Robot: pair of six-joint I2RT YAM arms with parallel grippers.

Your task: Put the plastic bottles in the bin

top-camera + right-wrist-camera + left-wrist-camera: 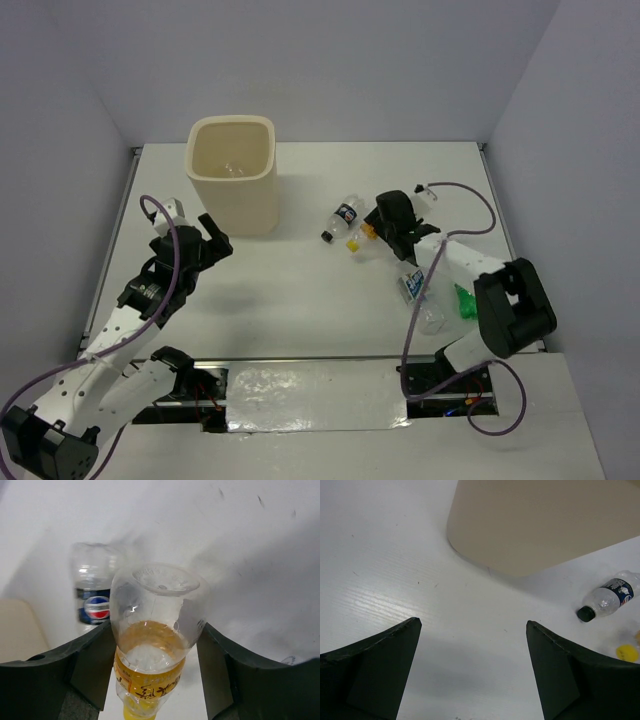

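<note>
The cream-beige bin [232,172] stands at the back left; its wall fills the top of the left wrist view [535,525]. My left gripper [205,240] [472,625] is open and empty over bare table, in front of the bin. My right gripper [385,228] [155,630] is shut on a small clear bottle with an orange-yellow label [152,645], its yellow cap [353,244] pointing left. A clear blue-label bottle [342,218] [610,597] [95,600] lies just beyond it. Another blue-label bottle and a green bottle [465,301] lie by the right arm.
White walls close in the table at the back and both sides. The right arm's purple cable [470,215] loops over the right side of the table. The bottles at the right lie close against the right arm's base.
</note>
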